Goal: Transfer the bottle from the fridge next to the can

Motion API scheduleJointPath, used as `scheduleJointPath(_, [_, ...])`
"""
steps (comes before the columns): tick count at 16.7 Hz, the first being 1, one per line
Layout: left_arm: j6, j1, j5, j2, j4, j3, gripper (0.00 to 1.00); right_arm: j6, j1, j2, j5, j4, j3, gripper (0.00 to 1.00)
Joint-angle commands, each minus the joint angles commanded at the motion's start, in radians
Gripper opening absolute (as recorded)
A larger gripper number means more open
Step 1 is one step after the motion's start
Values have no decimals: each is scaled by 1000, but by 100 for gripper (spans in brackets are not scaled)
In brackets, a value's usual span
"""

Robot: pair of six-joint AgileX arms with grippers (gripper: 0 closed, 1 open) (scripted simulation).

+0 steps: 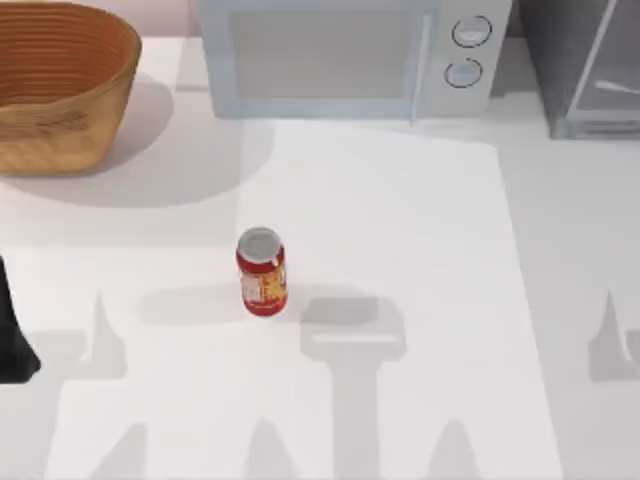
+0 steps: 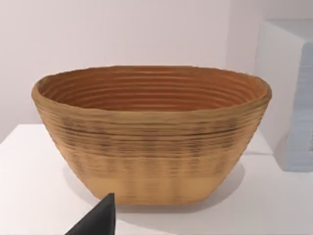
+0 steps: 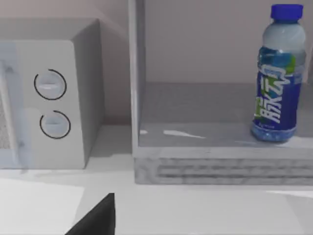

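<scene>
The bottle (image 3: 276, 83), clear with a blue cap and a blue, green and white label, stands upright inside the grey fridge (image 3: 220, 164), toward one side of its floor. The fridge (image 1: 585, 70) sits at the table's back right corner. The red can (image 1: 262, 272) with a silver top stands upright near the middle of the table, far from the fridge. My right gripper (image 3: 98, 218) shows as a black wedge in front of the fridge, well short of the bottle. My left gripper (image 2: 98, 220) is parked at the left, facing the basket; its arm (image 1: 12, 335) shows at the left edge.
A white microwave (image 1: 340, 55) with two round knobs stands at the back centre, just left of the fridge. A woven brown basket (image 1: 60, 85) sits at the back left. A white mat (image 1: 400, 330) lies under the can.
</scene>
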Motion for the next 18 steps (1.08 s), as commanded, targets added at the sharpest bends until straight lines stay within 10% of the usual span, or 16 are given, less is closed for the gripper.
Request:
scheduleJointPath(8, [0, 0, 0, 0, 0, 0, 100, -1, -47, 220, -34, 174, 136, 100])
scheduleJointPath(18, [0, 0, 0, 0, 0, 0, 100, -5, -193, 1313, -174, 754, 581, 100])
